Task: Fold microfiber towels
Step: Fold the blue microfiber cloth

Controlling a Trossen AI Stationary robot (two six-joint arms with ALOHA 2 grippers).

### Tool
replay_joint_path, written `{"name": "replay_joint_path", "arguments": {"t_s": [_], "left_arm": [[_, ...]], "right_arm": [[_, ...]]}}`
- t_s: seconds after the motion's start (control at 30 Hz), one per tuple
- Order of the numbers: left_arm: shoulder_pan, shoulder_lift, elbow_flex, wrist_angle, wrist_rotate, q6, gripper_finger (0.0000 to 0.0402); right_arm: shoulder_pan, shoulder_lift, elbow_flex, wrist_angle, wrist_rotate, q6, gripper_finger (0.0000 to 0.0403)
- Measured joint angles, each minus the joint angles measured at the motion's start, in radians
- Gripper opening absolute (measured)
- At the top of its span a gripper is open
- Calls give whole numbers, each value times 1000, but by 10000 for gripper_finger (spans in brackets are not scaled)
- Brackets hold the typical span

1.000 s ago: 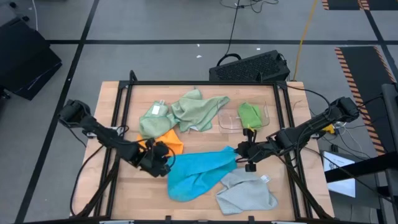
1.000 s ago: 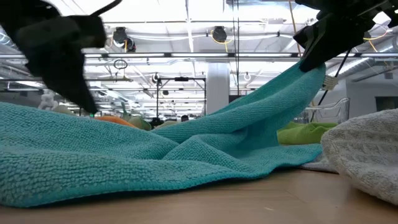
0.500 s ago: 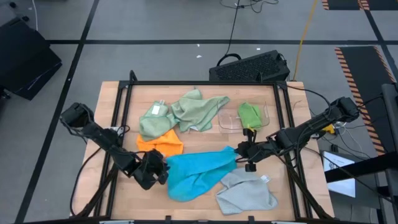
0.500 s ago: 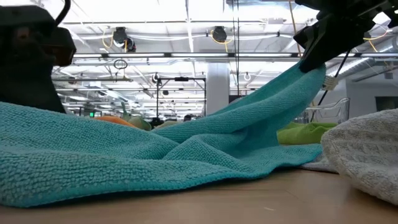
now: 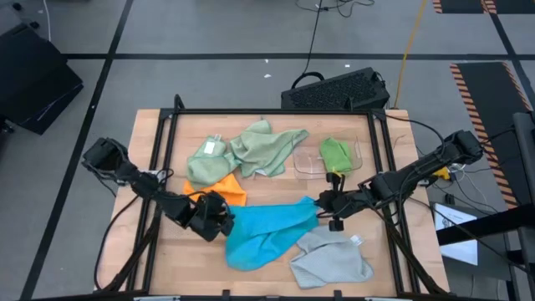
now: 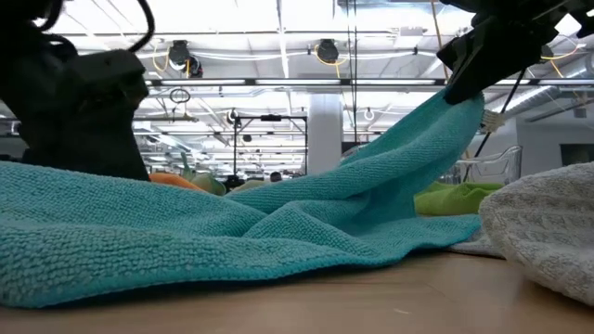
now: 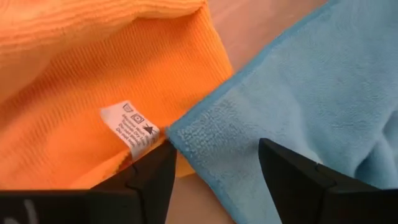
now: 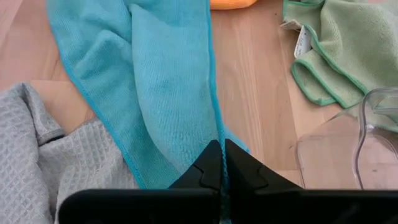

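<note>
The bright blue towel (image 5: 263, 230) lies crumpled at the table's near middle, and its right corner is raised. My right gripper (image 5: 322, 205) is shut on that corner. My left gripper (image 5: 213, 219) is open at the towel's left corner (image 7: 183, 134), with one finger on either side of it and low over the table. The orange towel (image 5: 221, 188) and its white label (image 7: 132, 129) lie just beside that corner. The light grey towel (image 5: 333, 257) lies at the near right. Two sage green towels (image 5: 251, 150) lie at the far middle. My right gripper pinches the blue towel's hemmed edge (image 8: 216, 134) at its right corner between its two shut fingers. The fingers come from the table's right side. The corner is lifted, and the cloth slopes fairly taut from the fingers (image 6: 469, 70) down to the rest of the towel on the table.
A clear plastic tray (image 5: 303, 164) at the far right holds a bright green towel (image 5: 335, 153). A black frame (image 5: 251, 111) runs around the table's edges. Bare wood shows at the near left (image 5: 180, 263).
My left gripper went toward the table's near left edge, away from the blue towel, and then came back toward the towel's left corner. My right gripper and the lifted corner have stayed still.
</note>
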Motion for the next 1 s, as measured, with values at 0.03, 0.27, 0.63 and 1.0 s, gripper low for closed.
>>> {"name": "replay_joint_path", "arguments": {"t_s": [0.03,0.27,0.63,1.0], "left_arm": [[10,0,0,0,9,21,224],[44,0,0,2,-15,197,132],[50,-106,0,-8,-141,471,10],[40,-344,1,-211,-302,740,4]], "right_arm": [[0,0,0,2,0,0,0],[-1,0,0,6,2,0,0],[-36,4,-84,239,7,-37,0],[-121,5,-100,295,248,-174,0]]}}
